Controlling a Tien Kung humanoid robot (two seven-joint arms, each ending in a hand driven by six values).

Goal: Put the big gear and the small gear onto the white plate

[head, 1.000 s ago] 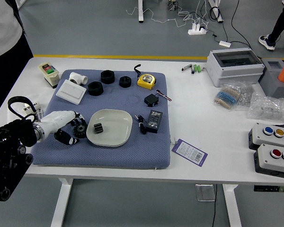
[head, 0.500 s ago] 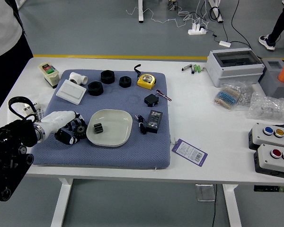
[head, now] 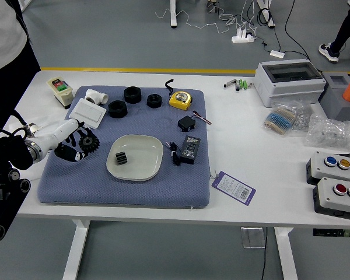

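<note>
- My left hand (head: 57,139) is closed on the big gear (head: 89,142), with the fingers at its edge, over the blue mat (head: 116,195).
- This gear is to the left of the white plate (head: 144,166), apart from it.
- In the left part of the plate there lies the small gear (head: 121,158).
- Farther on the mat is the yellow tape measure (head: 179,100).
- To the far right, on the white counter (head: 251,192), are two button boxes (head: 332,199).

Two gears (head: 88,141), one plate (head: 143,163)

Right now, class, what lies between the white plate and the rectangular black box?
The head view shows a black cable on the blue mat.
</note>
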